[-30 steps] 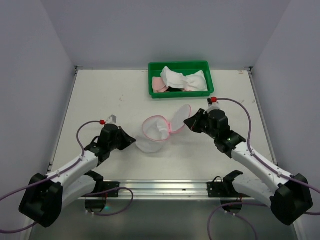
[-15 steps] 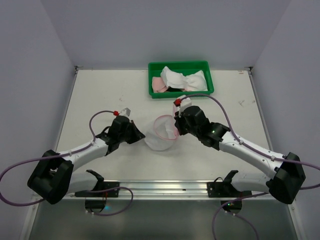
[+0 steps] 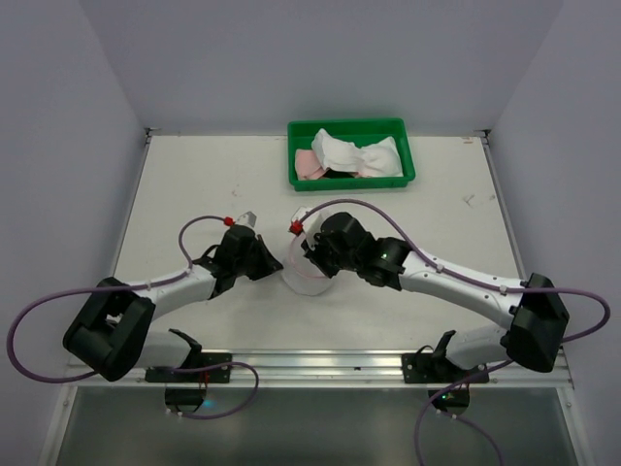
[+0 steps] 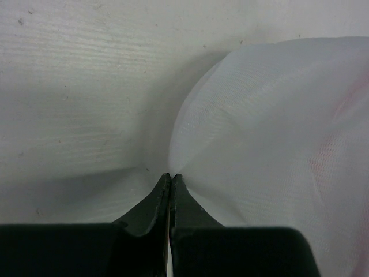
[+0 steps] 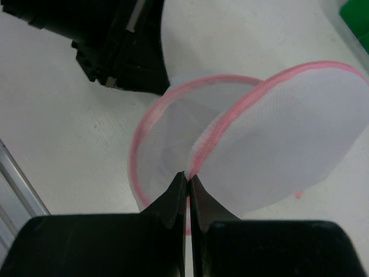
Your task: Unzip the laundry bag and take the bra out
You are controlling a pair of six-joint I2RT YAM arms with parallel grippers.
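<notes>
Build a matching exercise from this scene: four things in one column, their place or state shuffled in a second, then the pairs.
Column one
1. bra
2. bag
3. left gripper
4. right gripper

Column two
A. shut on the pink zipper trim
B. lying in the green tray
C. shut on plain white mesh
D. unzipped, round lid flap raised

Pairs: 1-B, 2-D, 3-C, 4-A
</notes>
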